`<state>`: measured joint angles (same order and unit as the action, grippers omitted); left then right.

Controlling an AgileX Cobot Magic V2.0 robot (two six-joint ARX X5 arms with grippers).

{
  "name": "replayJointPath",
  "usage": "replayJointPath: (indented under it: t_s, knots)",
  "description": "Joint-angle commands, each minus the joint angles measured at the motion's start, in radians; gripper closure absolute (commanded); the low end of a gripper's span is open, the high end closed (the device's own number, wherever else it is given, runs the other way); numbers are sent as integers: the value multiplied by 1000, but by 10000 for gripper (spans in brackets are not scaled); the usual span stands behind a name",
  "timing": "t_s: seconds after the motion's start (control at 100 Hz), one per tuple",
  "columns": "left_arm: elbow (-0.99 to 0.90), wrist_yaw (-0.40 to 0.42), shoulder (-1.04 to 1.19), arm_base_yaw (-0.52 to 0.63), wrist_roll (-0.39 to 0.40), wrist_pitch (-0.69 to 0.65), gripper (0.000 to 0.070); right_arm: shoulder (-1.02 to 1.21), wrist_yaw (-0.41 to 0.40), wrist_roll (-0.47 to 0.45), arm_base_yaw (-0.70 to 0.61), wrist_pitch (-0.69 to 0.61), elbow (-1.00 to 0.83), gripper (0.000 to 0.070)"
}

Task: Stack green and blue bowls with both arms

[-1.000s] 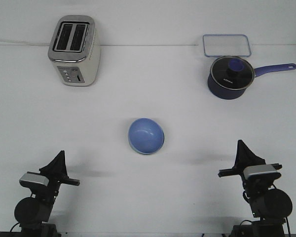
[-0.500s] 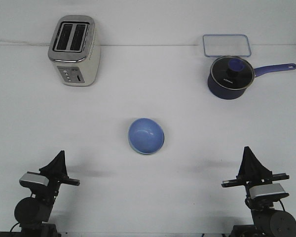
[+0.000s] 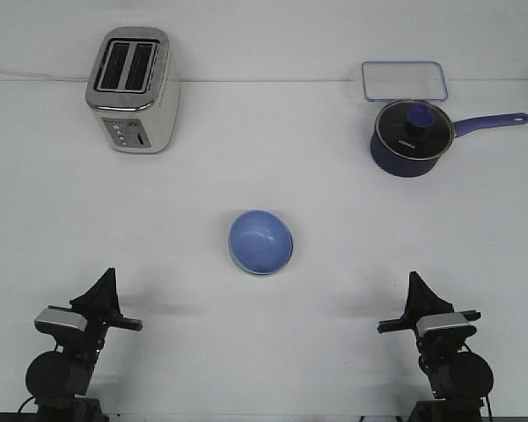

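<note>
The blue bowl (image 3: 260, 243) sits in the middle of the table (image 3: 264, 176), and a thin pale rim under its near edge looks like the green bowl nested below it, though I can't be sure. It lies well ahead of both sets of fingers, between them: forward and to the right of the left gripper (image 3: 104, 286), forward and to the left of the right gripper (image 3: 416, 290). Neither gripper touches it. Both point up and away at the near edge, holding nothing; from here I cannot tell whether their fingers are apart or together. Far beyond the left gripper stands a toaster (image 3: 132, 89); far beyond the right, a saucepan (image 3: 412, 137) and a clear container (image 3: 404, 81).
</note>
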<state>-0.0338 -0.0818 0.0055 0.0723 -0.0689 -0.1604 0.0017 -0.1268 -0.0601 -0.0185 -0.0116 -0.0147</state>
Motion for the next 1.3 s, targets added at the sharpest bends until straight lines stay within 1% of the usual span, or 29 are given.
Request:
replayJointPath:
  t_s: [0.0,0.43,1.29]
  knots:
    - [20,1,-2,-1,12,-14,689,0,3,-11,0,11,2,693]
    - [20,1,-2,-1,12,-14,689,-1,4,-11,0,144,2,693]
    - [20,1,-2,-1,12,-14,688,-1,3,-11,0,144,2,693]
